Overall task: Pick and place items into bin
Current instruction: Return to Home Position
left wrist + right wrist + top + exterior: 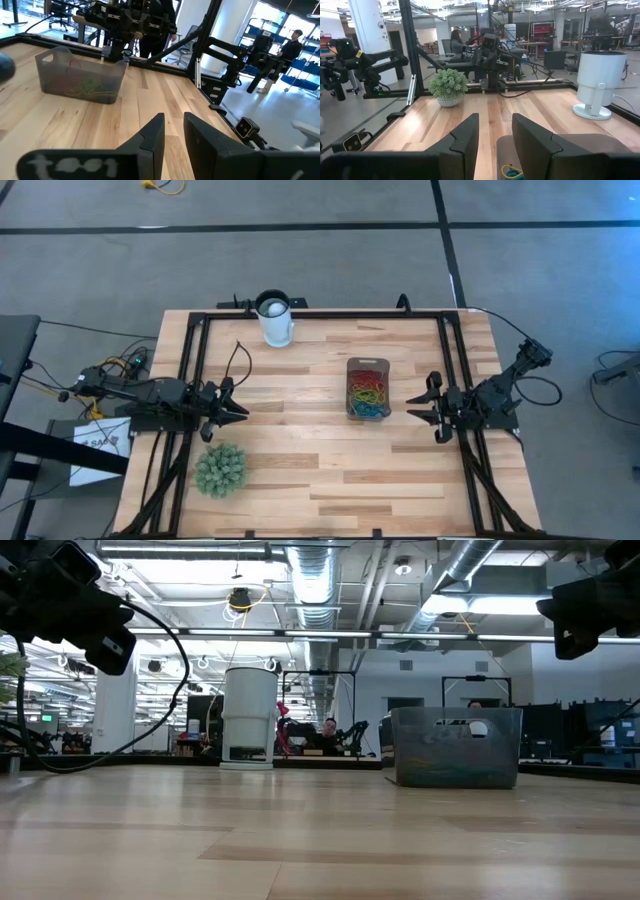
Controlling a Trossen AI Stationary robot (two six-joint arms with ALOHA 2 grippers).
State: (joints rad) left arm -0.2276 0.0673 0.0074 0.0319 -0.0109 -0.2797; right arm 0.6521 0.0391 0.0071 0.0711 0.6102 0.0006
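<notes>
High view: the bin (368, 366) stands on the wooden table (320, 480), right of centre. The rubber bands (367, 392) lie in a mixed red, yellow, green and blue heap inside it; none show on the bare wood. The right gripper (428, 404) sits near the bin's right side, apart from it, fingers parted and empty. The left gripper (236, 406) sits at the table's left edge, well apart from the bin, pointing toward it. A white lamp (276, 320) stands at the far edge; a green potted plant stands near the left gripper.

Low view: lamp left, bin right, both upright on the wood.

Left wrist view: fingers a narrow gap apart, nothing between them; the bin lies ahead with the bands inside.

Right wrist view: fingers parted, empty; bin edge just below them, plant and lamp beyond.
</notes>
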